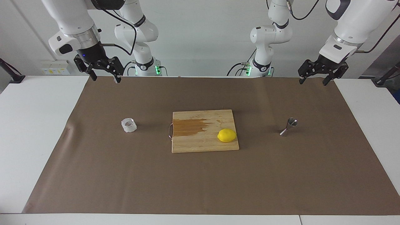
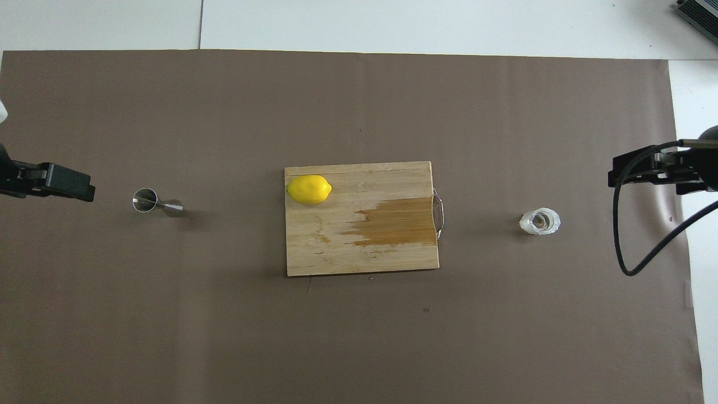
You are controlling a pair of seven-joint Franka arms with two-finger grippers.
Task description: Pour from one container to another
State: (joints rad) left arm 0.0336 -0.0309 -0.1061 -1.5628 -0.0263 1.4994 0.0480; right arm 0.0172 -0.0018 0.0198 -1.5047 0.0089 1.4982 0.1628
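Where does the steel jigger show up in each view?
Facing view: the steel jigger stands upright on the brown mat at the picture's right.
Overhead view: the jigger is at the picture's left.
Shared landmark: the cutting board with the lemon, mid-table.

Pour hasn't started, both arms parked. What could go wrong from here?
1. The steel jigger is narrow-waisted with a small mouth, so the stream could miss it and wet the brown mat.
2. The faceted glass cup sits at the right arm's end and the jigger at the left arm's, so carrying the cup over the cutting board and lemon may slosh.
3. A nudge might topple the jigger.
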